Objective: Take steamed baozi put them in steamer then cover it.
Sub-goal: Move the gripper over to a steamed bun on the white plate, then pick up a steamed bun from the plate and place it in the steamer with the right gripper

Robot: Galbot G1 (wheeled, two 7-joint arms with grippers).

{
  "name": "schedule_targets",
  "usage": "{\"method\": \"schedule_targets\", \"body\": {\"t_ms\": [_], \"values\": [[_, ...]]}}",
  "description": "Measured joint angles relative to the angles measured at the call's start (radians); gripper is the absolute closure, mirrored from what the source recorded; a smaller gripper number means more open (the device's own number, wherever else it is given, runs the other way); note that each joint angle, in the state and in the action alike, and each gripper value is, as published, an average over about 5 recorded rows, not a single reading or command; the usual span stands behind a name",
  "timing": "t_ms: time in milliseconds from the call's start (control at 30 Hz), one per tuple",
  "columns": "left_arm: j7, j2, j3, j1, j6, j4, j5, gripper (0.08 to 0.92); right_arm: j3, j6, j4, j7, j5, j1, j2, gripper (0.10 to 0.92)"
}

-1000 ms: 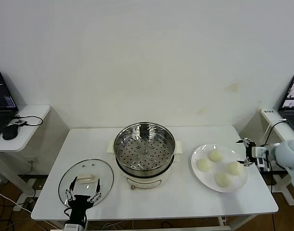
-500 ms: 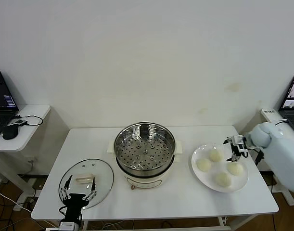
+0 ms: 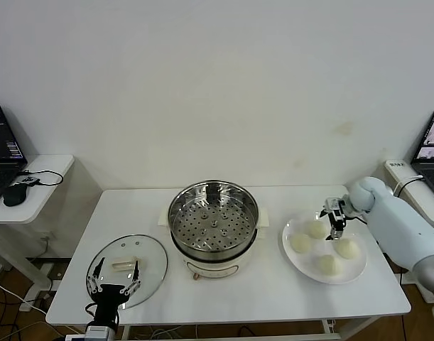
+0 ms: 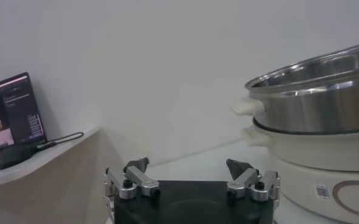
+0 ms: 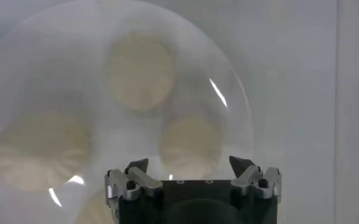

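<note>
Four cream-white baozi lie on a white plate [image 3: 307,268] at the right: one at the back [image 3: 317,229], one left [image 3: 300,243], one right [image 3: 346,248], one in front [image 3: 329,264]. My right gripper [image 3: 335,219] hangs open and empty just above the plate, between the back and right buns. In the right wrist view the open right gripper [image 5: 190,164] frames one baozi [image 5: 191,140], with others [image 5: 140,70] [image 5: 39,149] beyond. The steamer [image 3: 213,220], a steel pot with a perforated tray, stands uncovered at the table's middle. My left gripper [image 3: 114,283] is open at the front left.
A glass lid [image 3: 149,256] lies flat on the table left of the steamer, under the left gripper. The left wrist view shows the open left gripper [image 4: 187,165] and the steamer's side [image 4: 313,109]. Side tables with laptops stand at both sides.
My right arm has swung in from the table's right edge, and its gripper now sits over the plate. My left gripper has barely moved.
</note>
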Motion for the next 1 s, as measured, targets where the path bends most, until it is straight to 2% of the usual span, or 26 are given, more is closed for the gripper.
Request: {"method": "schedule_targets", "body": {"t_ms": [433, 733, 1000], "values": [[-0.003, -0.002, -0.001, 0.0, -0.002, -0.004, 0.002, 0.177, -0.025, -0.002, -0.029, -0.002, -0.005, 0.013, 0.022, 0.42], [-0.003, 0.0, 0.001, -0.002, -0.006, -0.009, -0.001, 0.177, -0.074, -0.006, 0.009, -0.008, 0.037, 0.044, -0.008, 0.431], [-0.003, 0.008, 0.009, -0.007, -0.006, -0.016, -0.016, 0.177, -0.181, -0.03, 0.125, -0.029, 0.155, 0.144, -0.086, 0.431]]}}
